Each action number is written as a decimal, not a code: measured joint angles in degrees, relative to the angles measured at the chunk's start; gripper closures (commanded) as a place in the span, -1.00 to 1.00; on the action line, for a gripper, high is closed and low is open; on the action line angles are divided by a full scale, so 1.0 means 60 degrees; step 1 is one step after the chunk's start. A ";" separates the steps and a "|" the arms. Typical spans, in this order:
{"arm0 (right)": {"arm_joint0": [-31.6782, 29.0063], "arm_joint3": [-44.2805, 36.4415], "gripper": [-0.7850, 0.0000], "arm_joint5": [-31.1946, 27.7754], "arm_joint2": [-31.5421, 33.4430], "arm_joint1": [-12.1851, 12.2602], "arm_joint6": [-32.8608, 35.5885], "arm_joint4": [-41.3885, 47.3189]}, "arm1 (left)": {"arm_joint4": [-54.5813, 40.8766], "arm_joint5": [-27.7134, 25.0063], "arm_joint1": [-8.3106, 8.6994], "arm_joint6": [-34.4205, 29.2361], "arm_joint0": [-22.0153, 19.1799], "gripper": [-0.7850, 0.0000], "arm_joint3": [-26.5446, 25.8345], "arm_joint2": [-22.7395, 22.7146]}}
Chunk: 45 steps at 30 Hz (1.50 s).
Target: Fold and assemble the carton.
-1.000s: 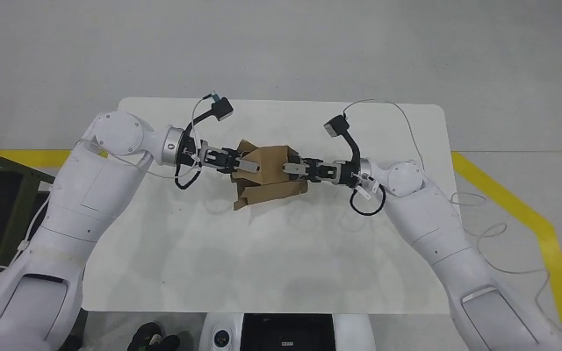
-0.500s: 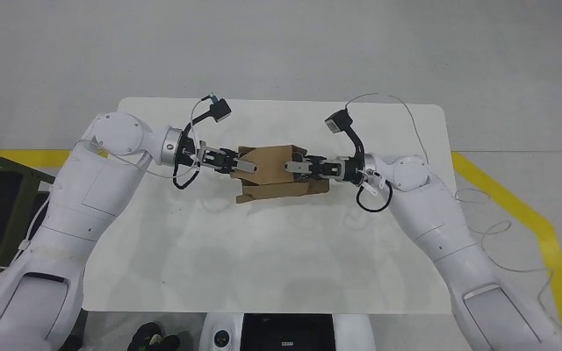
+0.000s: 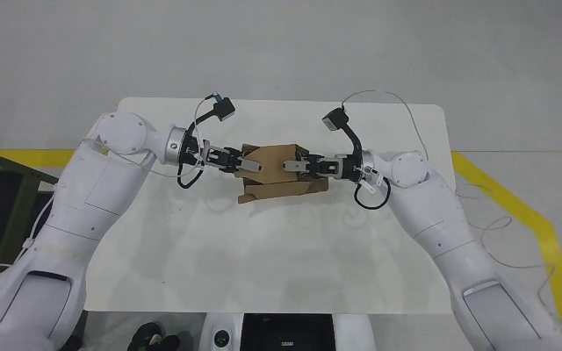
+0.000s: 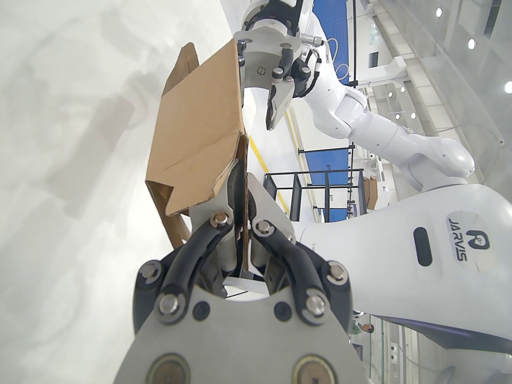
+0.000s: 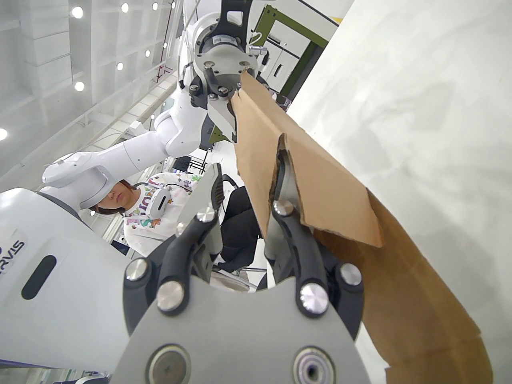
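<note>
Carton (image 3: 272,171) hung between my grippers over the middle of the table (image 3: 263,263), a little toward 12 o'clock, a half-opened brown sleeve with its end flaps loose. My left gripper (image 4: 240,205) was clamped on a cardboard edge at its 9 o'clock end, while my right gripper (image 5: 250,165) at the 3 o'clock end had its fingers spread astride a wall, not pinching it. I judged the job barely begun: squaring the body, folding in the flaps and closing both ends all remained.
</note>
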 measured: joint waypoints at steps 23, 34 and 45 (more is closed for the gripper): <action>-0.0262 -0.0323 0.10 0.0213 0.0050 0.0002 -0.0465 -0.0123 | -0.0137 -0.0005 -0.0070 -0.0168 0.0018 1.00 0.0184 -0.0085; -0.0371 -0.0486 0.29 0.0346 0.0084 -0.0010 -0.0298 0.0007 | -0.0170 0.0019 -0.0091 -0.0258 0.0023 1.00 0.0247 -0.0141; -0.0135 -0.0219 0.61 0.0338 -0.0119 -0.0134 -0.0113 0.0063 | -0.0176 0.0090 -0.0125 -0.0417 0.0034 1.00 0.0207 -0.0113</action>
